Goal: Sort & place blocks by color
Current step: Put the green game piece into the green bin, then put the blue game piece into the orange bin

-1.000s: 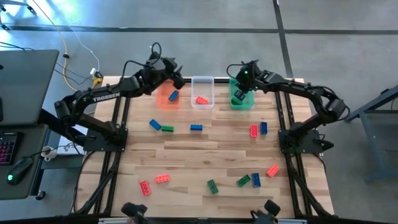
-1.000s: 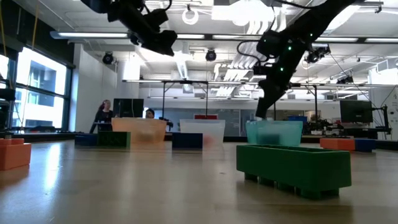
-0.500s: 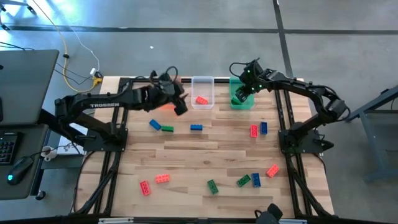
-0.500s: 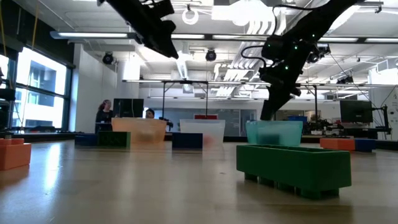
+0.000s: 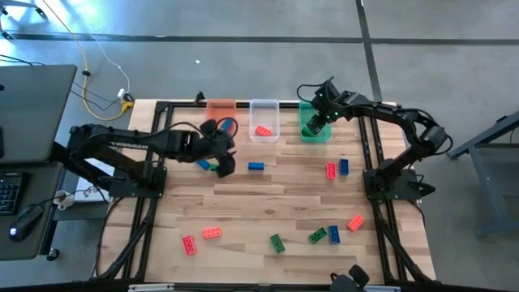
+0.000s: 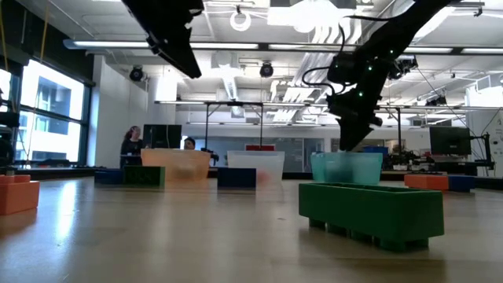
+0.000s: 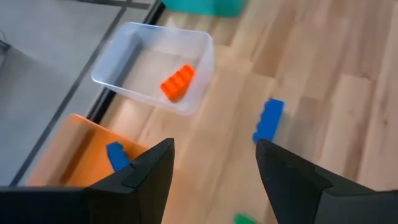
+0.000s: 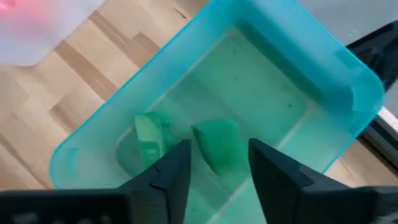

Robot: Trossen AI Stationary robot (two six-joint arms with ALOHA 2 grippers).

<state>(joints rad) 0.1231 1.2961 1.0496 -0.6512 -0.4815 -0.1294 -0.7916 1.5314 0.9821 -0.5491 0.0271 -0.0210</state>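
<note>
Small studded blocks lie scattered on the wooden table [image 5: 284, 195]: a blue block [image 5: 256, 166] mid-table, a blue block [image 5: 202, 162] and a green block [image 5: 217, 168] beside my left gripper [image 5: 225, 166], with red, blue and green ones nearer the front. My left gripper [image 7: 214, 180] is open and hovers above the table. My right gripper [image 8: 217, 177] is open above the green bin [image 8: 336, 68], which holds two green blocks [image 8: 217, 146]. The orange bin [image 7: 74, 155] holds a blue block [image 7: 116, 155]. The clear bin [image 7: 155, 56] holds a red block [image 7: 177, 83].
The three bins stand in a row at the table's far edge [image 5: 263, 104]. A red block [image 5: 331, 170] and a blue block [image 5: 344, 166] lie right of centre. Several more blocks lie near the front edge, among them a green block [image 6: 369, 212]. People stand in the room behind.
My left gripper has swung from above the orange bin toward the table's near side and downward, and is now over the blue and green blocks left of centre. My right gripper has stayed over the green bin.
</note>
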